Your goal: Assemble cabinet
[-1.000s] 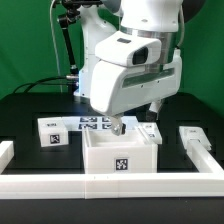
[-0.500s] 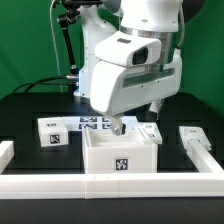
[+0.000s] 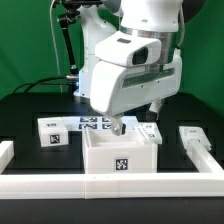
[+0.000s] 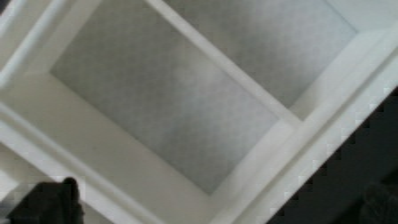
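1. We see a black worktop (image 3: 30,110) with a white Panda arm (image 3: 130,70) leaning over its middle.
2. The cabinet (image 3: 122,158), an open-topped white box tagged on its front, sits directly beneath the end effector (image 3: 118,128), which hangs at its rear wall.
3. The wrist view looks into a compartment, so we judge the coming move to be downward.
4. One dark fingertip (image 4: 50,205) shows, and the gripper is fully open and holds nothing.
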